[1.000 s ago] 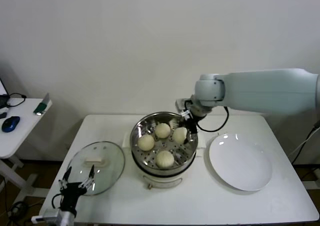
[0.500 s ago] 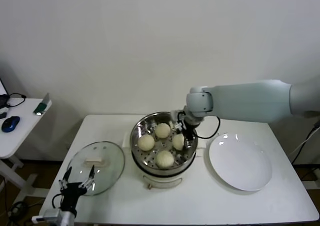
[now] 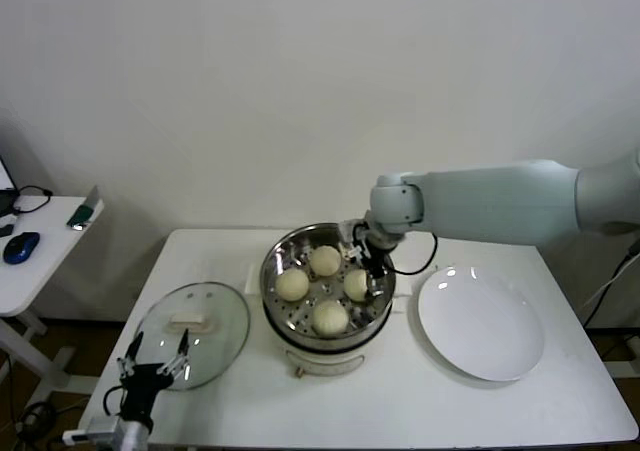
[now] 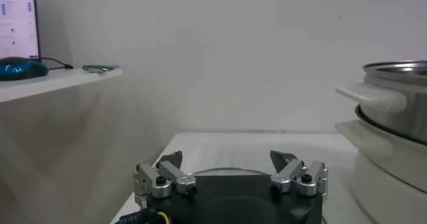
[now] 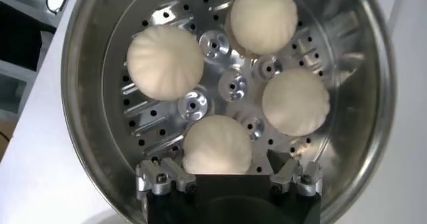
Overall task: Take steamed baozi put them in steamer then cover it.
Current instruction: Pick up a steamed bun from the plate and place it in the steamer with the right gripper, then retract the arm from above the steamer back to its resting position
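A glass lid [image 3: 192, 333] and white plate [image 3: 482, 323] lie on the white table [image 3: 400, 401].

A white desk [image 3: 400, 411] stands against a pale wall. At its middle sits the steamer [image 3: 281, 301], a shiny steel basket on a white cooker base. A glass lid [image 3: 210, 326] lies flat near the left front corner, and a white plate [image 3: 482, 328] lies on the right.
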Robot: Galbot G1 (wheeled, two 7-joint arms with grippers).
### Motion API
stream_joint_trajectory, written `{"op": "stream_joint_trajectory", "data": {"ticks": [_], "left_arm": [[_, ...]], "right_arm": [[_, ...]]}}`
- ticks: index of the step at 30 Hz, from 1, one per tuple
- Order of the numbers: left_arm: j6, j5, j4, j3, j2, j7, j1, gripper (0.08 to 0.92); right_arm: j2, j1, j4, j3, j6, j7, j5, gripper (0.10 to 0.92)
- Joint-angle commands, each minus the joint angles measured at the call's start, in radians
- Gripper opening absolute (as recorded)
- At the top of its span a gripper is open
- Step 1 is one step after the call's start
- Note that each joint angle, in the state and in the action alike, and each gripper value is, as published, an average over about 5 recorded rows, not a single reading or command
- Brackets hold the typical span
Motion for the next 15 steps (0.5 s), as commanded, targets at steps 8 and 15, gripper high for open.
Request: {"op": "stream_joint_trajectory", "data": {"ticks": [8, 15], "left_arm": [[0.004, -0.011, -0.021, 0.003, 0.003, 0.006, 0.01, 0.823], [0.004, -0.007, -0.034, 0.012, 0.001, 0.004, 0.005, 0.823]], "right_arm": [[-0.293, 0.108, 0.08, 0.2, 0.035, -0.05, 0.19, 0.823], [-0.605, -0.159, 0.182, 0.507, 0.01, 0.37, 0.302, 0.823]]}}
